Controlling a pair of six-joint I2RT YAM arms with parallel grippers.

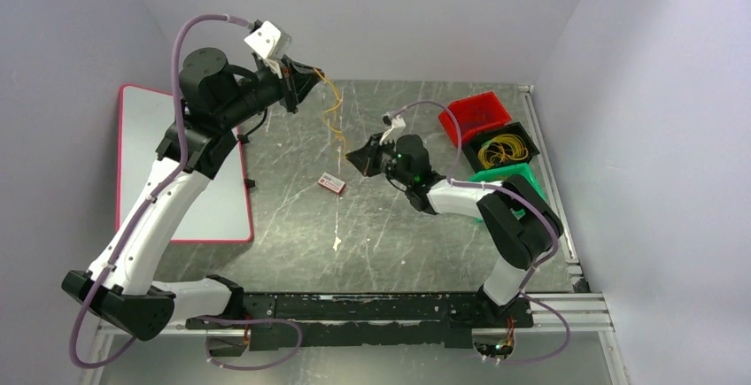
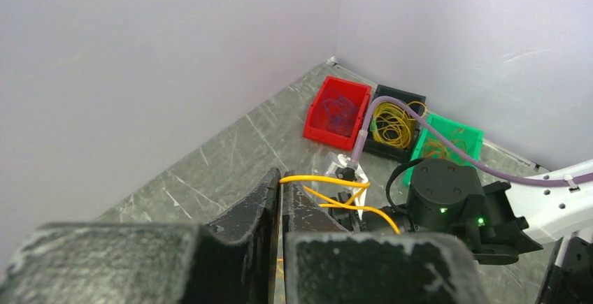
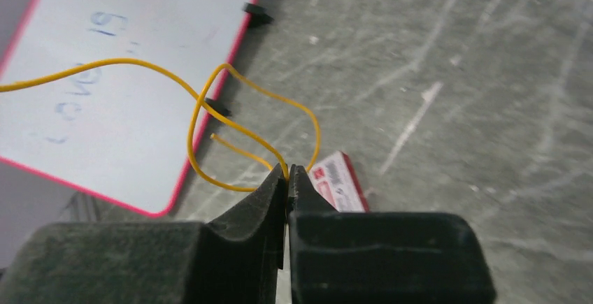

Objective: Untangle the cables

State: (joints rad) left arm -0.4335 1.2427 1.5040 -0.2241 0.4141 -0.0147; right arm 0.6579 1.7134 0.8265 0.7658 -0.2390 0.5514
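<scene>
Left wrist: blk bin [image 2: 381, 152] yellow cables [image 2: 391, 124]; grn bin [image 2: 461, 125] orange cables [image 2: 439, 148].

We've got a plain orange-yellow cable [image 3: 210, 119], no markings. At two o'clock in the top view there are three bins. The red bin [image 1: 476, 112] comes first, then the black bin [image 1: 524, 131] with a yellow wire coil [image 1: 503, 149], then the green bin [image 1: 512, 174]. At nine o'clock, the whiteboard [image 1: 177, 173] shows pale grey-white, pink-red edged, with faint blue scribbles. The tabletop [image 1: 398, 243] is dark grey, streaked with white scratches. Dead centre sits a small red-and-white box [image 1: 331, 183]. The arm hoses [image 1: 181, 49] are mauve.
</scene>
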